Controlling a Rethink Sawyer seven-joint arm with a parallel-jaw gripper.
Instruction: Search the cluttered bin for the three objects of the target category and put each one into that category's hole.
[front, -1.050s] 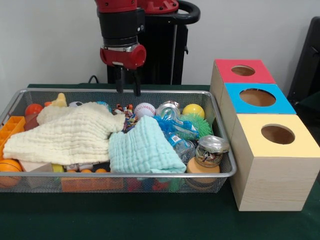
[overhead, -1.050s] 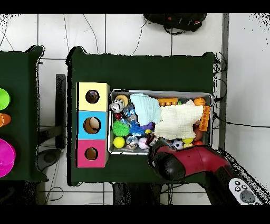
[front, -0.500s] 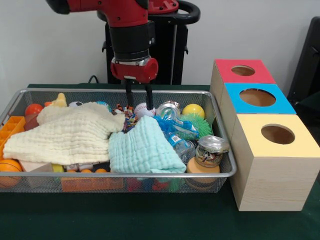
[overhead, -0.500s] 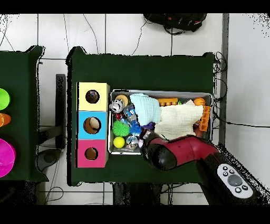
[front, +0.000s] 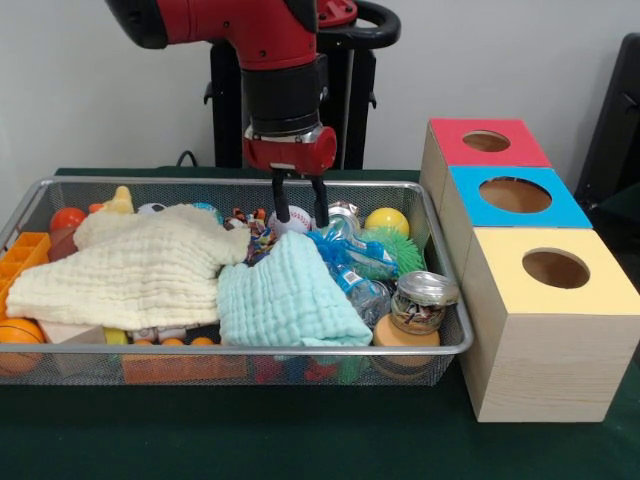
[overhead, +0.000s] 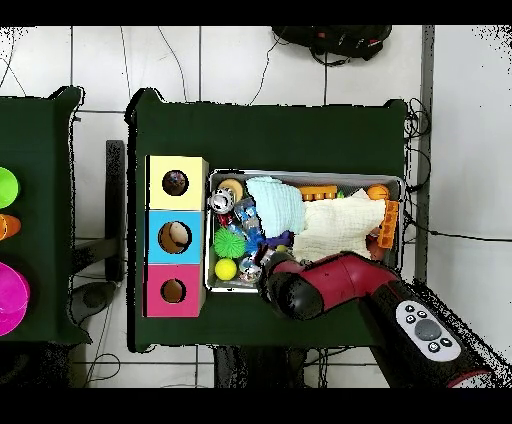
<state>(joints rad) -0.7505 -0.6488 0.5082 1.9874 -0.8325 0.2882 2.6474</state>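
Wire mesh bin (front: 30, 200) packed full: orange balls at left edge, cream muslin cloth (front: 130, 265) over left half, mint folded cloth (front: 285, 300) centre-front. Red-and-black gripper (front: 297, 207) hangs at the bin's back edge, its two black fingers (front: 279, 196) spread apart, the left one overlapping the white baseball (front: 291, 218) in view, the right one by its right edge; contact unclear, nothing lifted. Just right: silver can (front: 338, 219), yellow ball (front: 386, 221), green spiky ball (front: 395, 248), glass jar (front: 424, 300) near front rim. Little free room inside. Right of the bin, touching row of wooden boxes with holes: red-topped (front: 487, 141), blue-topped (front: 515, 195), yellow-topped (front: 555, 269). Which category is the target can't be told.
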